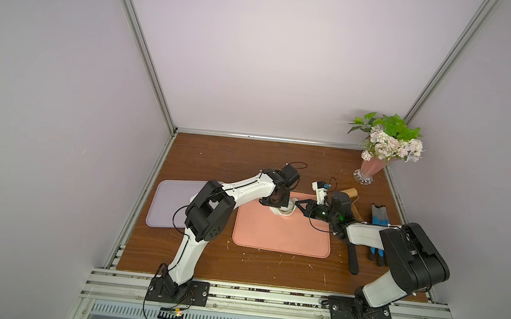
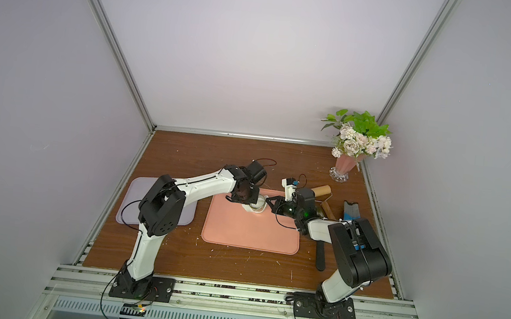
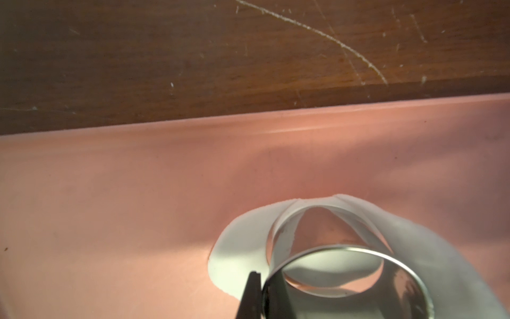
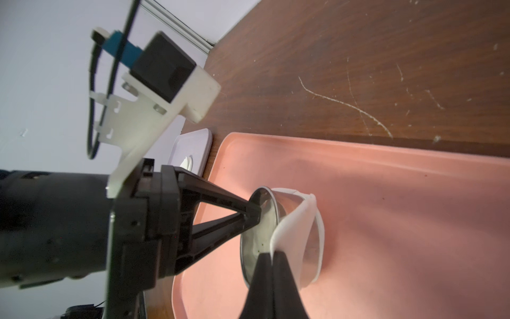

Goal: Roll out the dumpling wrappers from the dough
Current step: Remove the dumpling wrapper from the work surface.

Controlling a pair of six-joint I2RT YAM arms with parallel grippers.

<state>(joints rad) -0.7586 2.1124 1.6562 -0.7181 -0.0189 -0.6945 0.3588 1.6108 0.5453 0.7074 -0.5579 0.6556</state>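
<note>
Okay, I've got the left gripper (image 4: 255, 213) clamped on the steel ring cutter (image 3: 405, 287) wall and the right gripper (image 4: 271, 259) pinching the thin dough (image 3: 237, 248) that drapes around it, over the pink mat (image 3: 124, 207) near its far edge. Risk: dough looks stuck to the ring, so if I pull too fast it stretches, tears, or drags the cutter loose.
</note>
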